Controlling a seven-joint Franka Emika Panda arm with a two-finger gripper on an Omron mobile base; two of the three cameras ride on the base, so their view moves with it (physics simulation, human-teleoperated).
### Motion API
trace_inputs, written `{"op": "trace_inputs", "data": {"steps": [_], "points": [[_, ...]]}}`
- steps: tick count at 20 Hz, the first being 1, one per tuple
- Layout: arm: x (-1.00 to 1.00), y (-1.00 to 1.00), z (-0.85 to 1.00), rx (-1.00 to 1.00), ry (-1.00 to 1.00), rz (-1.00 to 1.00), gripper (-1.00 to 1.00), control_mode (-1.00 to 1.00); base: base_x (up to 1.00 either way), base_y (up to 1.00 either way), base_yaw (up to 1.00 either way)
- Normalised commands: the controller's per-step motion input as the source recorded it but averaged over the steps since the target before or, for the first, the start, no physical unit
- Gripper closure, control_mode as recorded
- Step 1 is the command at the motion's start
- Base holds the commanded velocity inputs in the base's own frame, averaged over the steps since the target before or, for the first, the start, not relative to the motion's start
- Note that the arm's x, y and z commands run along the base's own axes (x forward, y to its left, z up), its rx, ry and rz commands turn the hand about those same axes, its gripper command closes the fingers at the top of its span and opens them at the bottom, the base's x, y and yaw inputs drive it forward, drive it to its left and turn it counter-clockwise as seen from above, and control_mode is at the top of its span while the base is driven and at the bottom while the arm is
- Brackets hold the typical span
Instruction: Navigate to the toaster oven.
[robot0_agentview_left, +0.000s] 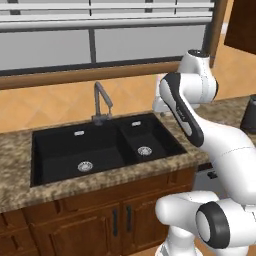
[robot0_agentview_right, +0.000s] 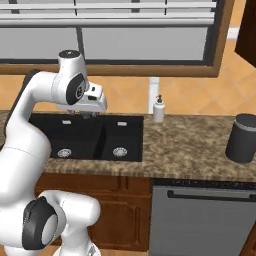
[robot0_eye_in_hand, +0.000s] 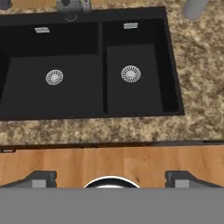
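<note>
Pincer (robot0_eye_in_hand: 111, 177): spread wide, holding nothing, in front of the sink (robot0_eye_in_hand: 26, 87).
Risk: base mistakes the kettle (robot0_agentview_right: 242, 138) for its goal.

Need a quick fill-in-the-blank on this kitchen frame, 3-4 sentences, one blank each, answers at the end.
1. The black double-basin sink is set into a speckled granite ____.
2. The white soap dispenser bottle stands to the ____ of the sink in the right base view.
3. Each sink basin has one round metal ____ in its floor.
4. The dark grey cylindrical kettle stands on the counter above the grey ____ front.

Missing words: counter; right; drain; dishwasher
</note>
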Motion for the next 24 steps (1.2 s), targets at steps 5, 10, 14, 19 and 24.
{"op": "trace_inputs", "data": {"steps": [5, 10, 14, 19, 24], "points": [[0.00, 0.00, 0.00, 0.00, 0.00, 0.00, -1.00, 1.00, 0.07, -1.00, 0.00], [0.00, 0.00, 0.00, 0.00, 0.00, 0.00, -1.00, 1.00, 0.01, -1.00, 0.00], [0.00, 0.00, 0.00, 0.00, 0.00, 0.00, -1.00, 1.00, 0.01, -1.00, 0.00], [0.00, 0.00, 0.00, 0.00, 0.00, 0.00, -1.00, 1.00, 0.00, -1.00, 0.00], [0.00, 0.00, 0.00, 0.00, 0.00, 0.00, -1.00, 1.00, 0.00, -1.00, 0.00]]}}
